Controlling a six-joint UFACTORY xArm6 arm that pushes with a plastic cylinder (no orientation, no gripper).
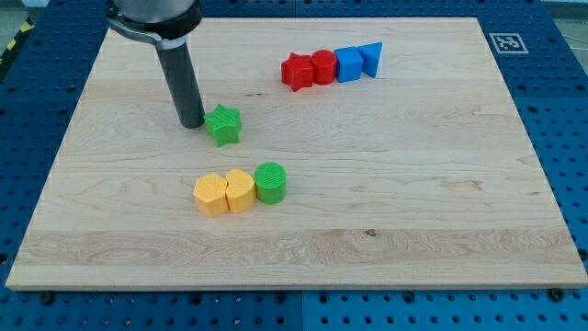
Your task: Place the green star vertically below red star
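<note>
The green star (pixel 223 125) lies on the wooden board (pixel 413 184), left of centre. The red star (pixel 296 72) sits toward the view's top, to the right of and above the green star, at the left end of a row of blocks. My tip (pixel 193 123) stands just left of the green star, touching or nearly touching its left side.
Right of the red star in the same row are a red cylinder (pixel 322 67), a blue cube (pixel 349 64) and a blue triangle (pixel 370 59). Below the green star lie a yellow hexagon (pixel 210 195), a yellow heart-like block (pixel 240 190) and a green cylinder (pixel 270 182).
</note>
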